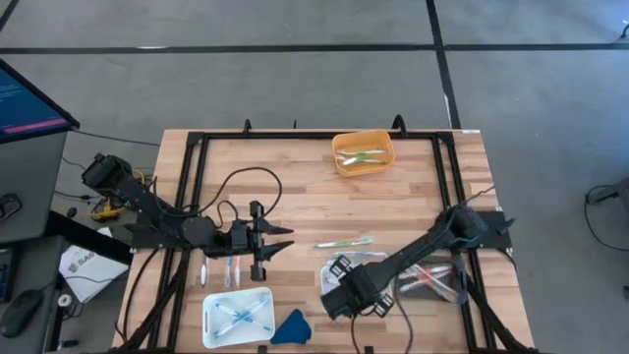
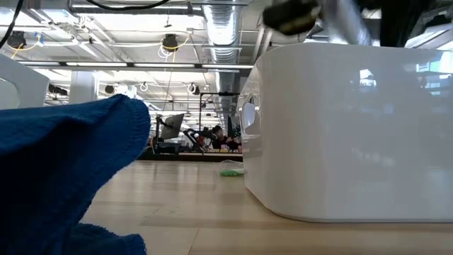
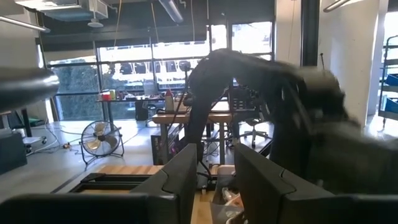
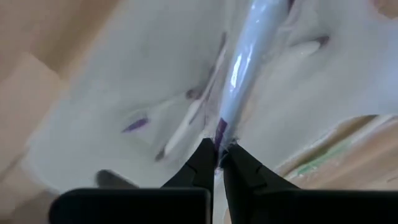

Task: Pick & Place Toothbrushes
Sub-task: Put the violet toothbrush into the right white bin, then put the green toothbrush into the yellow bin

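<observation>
Right gripper [image 4: 219, 152] pinched shut on one toothbrush [image 4: 242, 68] by its tip above white tray [image 1: 432, 280], at four o'clock. Risks swinging loose. Left gripper [image 1: 278, 239] half-open, waiting at nine.

We note a pale blue toothbrush [image 4: 245, 59] with a purple end at the right gripper [image 4: 220, 163]; orange bin [image 1: 363, 152], white tray [image 1: 237, 319], blue cloth [image 1: 291, 327], light wooden table [image 1: 305, 197].
</observation>
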